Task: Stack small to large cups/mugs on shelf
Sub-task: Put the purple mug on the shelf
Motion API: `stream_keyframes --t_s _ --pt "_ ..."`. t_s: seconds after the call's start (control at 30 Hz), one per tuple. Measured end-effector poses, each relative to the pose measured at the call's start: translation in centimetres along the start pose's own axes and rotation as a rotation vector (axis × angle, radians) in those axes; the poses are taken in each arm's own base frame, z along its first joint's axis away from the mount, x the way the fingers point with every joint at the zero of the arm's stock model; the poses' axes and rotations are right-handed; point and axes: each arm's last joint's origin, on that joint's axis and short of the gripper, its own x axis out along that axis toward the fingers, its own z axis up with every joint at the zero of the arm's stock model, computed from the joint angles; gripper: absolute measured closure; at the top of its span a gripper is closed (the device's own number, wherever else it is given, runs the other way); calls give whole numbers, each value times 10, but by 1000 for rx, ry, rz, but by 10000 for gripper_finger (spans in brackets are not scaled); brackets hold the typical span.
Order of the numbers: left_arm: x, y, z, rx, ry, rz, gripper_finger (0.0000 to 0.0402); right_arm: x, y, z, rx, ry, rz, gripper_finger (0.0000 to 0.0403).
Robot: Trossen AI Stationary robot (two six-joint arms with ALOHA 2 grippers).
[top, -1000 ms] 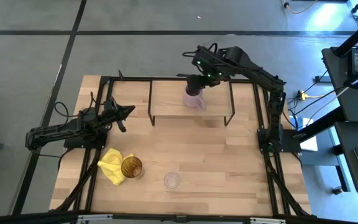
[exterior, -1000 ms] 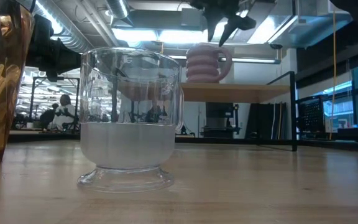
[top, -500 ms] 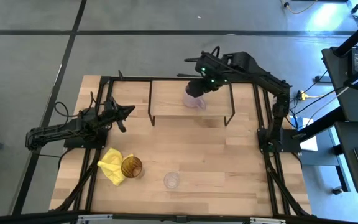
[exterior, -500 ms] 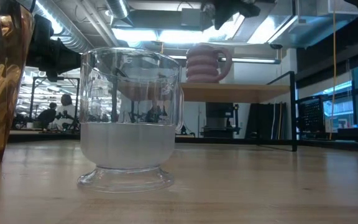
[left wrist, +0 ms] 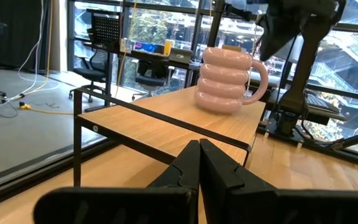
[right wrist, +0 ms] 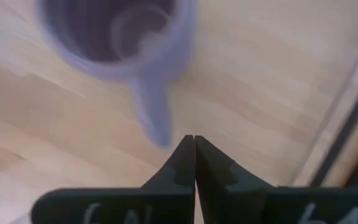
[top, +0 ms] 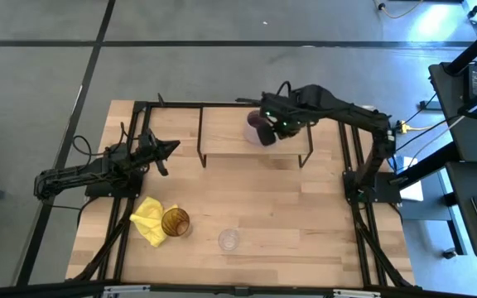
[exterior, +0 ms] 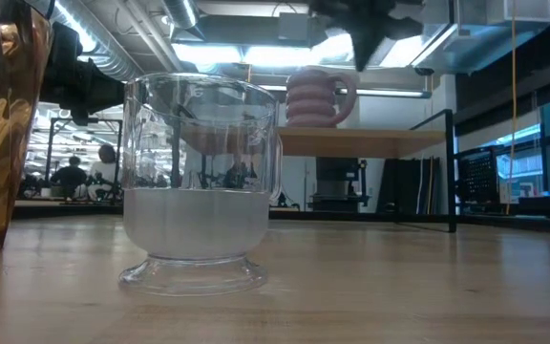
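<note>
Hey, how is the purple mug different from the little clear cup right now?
The purple mug stands on the shelf; the clear cup stands on the table. The mug is opaque, ribbed and has a handle; the cup is see-through, smooth and footed, with a handle too. Both stand upright and no tool holds either.

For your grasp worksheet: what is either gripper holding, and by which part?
Nothing. The right gripper is shut above the purple mug on the shelf; the left gripper is shut, empty.

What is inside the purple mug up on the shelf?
Nothing shows inside the purple mug: the right wrist view looks down into it and sees only its bare inner wall and bottom. It stands upright on the shelf, with the right pincer shut above its handle.
</note>
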Motion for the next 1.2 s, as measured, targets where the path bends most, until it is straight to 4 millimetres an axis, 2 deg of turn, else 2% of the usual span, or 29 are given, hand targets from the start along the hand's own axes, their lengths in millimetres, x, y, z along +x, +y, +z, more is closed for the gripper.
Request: stream_keyframes --t_s 0.2,0.37,0.63,1.0,1.2 --pt "0 0 0 0 0 0 401 6 -17 -19 3 25 -58 398" --pt "0 0 0 0 0 0 401 9 -20 -22 6 0 -62 399" --pt "0 0 0 0 0 0 401 8 -11 -13 -1 -89 46 399" --pt "0 0 0 0 -1 1 401 23 4 -5 -28 -110 80 399" --pt "0 0 0 0 -1 0 401 24 7 -4 -44 -100 120 398"
